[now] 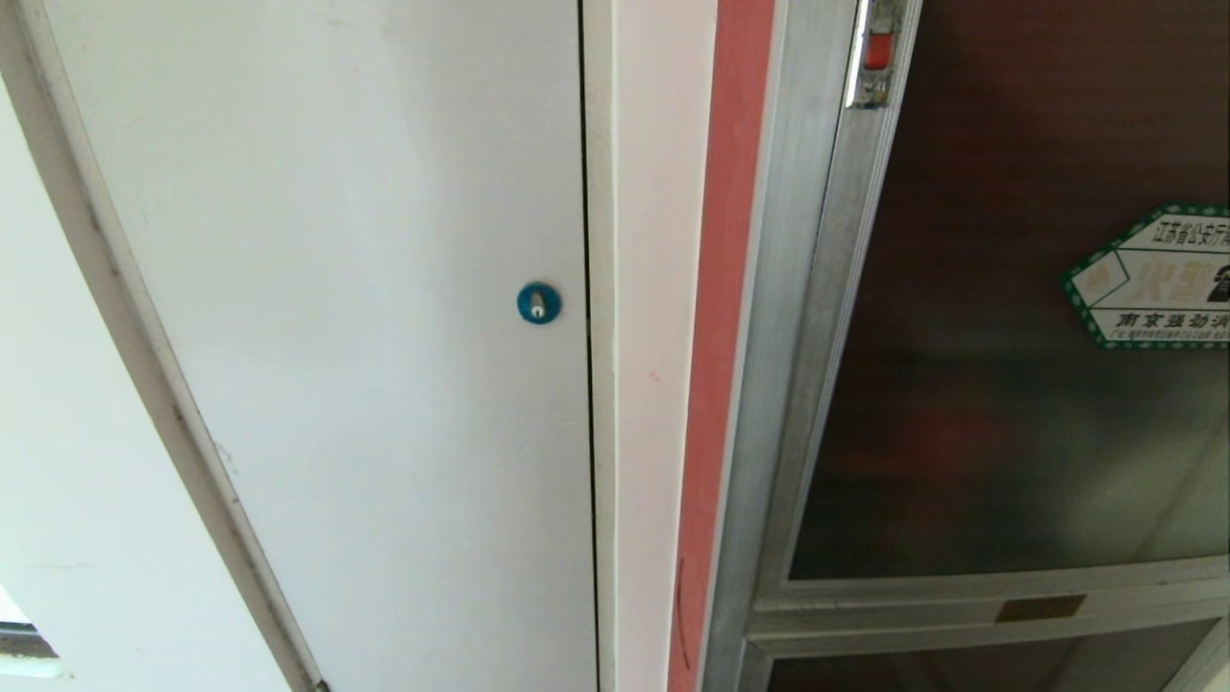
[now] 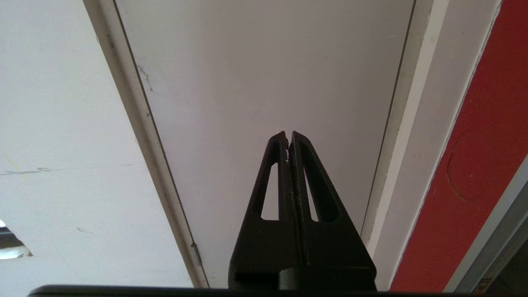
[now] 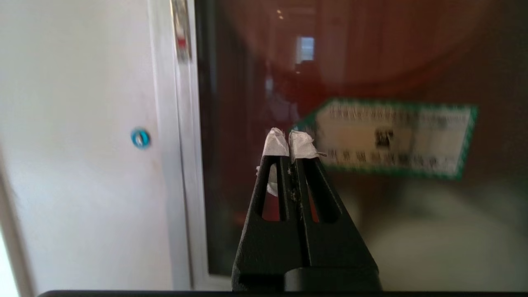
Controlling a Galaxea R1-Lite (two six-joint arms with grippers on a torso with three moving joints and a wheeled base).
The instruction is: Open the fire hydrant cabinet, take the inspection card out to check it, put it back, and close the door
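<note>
The fire hydrant cabinet (image 1: 788, 317) fills the right of the head view with its silver frame. Its door (image 1: 990, 404), dark tinted glass, lies flush in the frame and carries a green-bordered sticker (image 1: 1158, 279) and a small red latch (image 1: 877, 50). In the right wrist view my right gripper (image 3: 288, 138) is shut and empty, its white-taped tips held off the door (image 3: 247, 123) beside the sticker (image 3: 392, 138). My left gripper (image 2: 288, 135) is shut, empty, parked before the white panel. The inspection card is hidden. Neither arm shows in the head view.
A plain white panel door (image 1: 365, 384) with a blue round lock (image 1: 538, 303) stands left of the cabinet. A red wall strip (image 1: 721, 336) runs between them. A lower dark glass panel (image 1: 961, 668) sits under a brass label (image 1: 1040, 607).
</note>
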